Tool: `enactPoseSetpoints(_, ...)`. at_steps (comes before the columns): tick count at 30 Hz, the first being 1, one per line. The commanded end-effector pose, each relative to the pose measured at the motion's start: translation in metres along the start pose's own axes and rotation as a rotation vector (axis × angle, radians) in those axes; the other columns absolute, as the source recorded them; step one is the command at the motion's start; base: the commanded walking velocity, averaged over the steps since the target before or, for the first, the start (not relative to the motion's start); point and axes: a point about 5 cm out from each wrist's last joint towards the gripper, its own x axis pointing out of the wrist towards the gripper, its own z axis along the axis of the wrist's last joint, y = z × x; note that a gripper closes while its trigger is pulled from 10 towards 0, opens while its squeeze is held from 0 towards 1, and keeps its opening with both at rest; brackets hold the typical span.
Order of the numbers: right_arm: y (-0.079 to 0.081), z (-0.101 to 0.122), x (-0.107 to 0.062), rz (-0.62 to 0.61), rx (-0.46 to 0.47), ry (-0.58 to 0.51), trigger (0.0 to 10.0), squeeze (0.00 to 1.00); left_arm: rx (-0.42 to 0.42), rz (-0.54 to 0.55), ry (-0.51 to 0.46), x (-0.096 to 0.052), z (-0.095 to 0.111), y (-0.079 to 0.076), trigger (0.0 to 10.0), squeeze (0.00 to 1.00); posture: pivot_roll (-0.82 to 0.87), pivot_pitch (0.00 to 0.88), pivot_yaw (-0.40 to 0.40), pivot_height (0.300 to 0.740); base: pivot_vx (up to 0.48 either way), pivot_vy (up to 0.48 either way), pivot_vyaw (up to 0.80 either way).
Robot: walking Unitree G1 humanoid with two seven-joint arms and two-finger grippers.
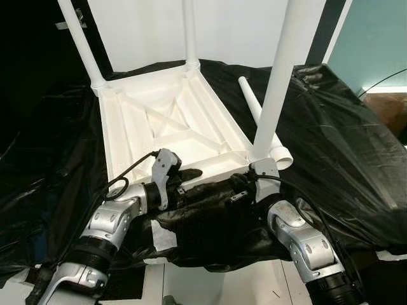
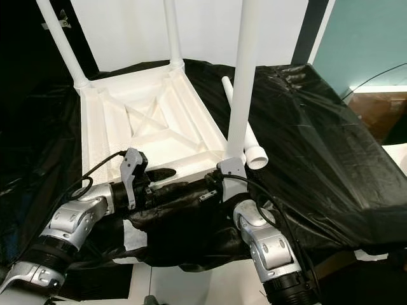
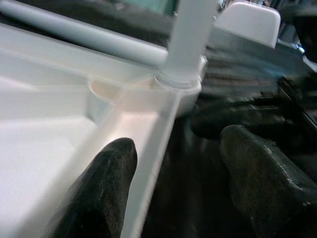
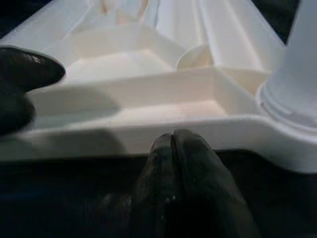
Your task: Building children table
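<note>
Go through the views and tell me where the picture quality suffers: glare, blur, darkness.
Left eye view: the white wall behind the upturned table is overexposed, while the black sheet swallows detail. Left wrist view: the left gripper's fingers are soft and out of focus. Right wrist view: the right gripper is dark and blurred, and the table rim looks washed out.

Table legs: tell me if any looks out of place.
One leg lies loose on the black sheet beside the upturned table, not in a socket. Three legs stand fitted in corners; the corner nearest the left gripper has none.
</note>
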Motion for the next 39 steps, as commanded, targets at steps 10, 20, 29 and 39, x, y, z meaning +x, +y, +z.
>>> enactPoseSetpoints(10,-0.009,0.023,-0.003,-0.185,-0.005,-0.164,10.0,0.00,0.043,0.181,-0.384,-0.004,0.041,0.014,10.0,0.00,-0.08,0.026,0.029,0.740,0.000,0.000,0.00)
enactPoseSetpoints(20,-0.025,0.030,-0.035,-0.370,-0.066,-0.273,10.0,0.00,0.006,0.670,-0.441,-0.032,0.018,0.029,10.0,0.00,-0.07,0.035,0.027,0.740,0.000,0.000,0.00)
enactPoseSetpoints(29,-0.022,0.034,-0.045,-0.359,-0.056,-0.318,10.0,0.00,0.019,0.778,-0.441,-0.045,0.007,0.016,10.0,0.00,-0.07,0.044,0.030,0.740,0.000,0.000,0.00)
enactPoseSetpoints(39,-0.025,0.037,-0.055,-0.419,-0.075,-0.356,10.0,0.00,0.124,0.809,-0.445,-0.046,0.008,-0.011,10.0,0.00,-0.06,0.043,0.030,0.740,0.000,0.000,0.00)
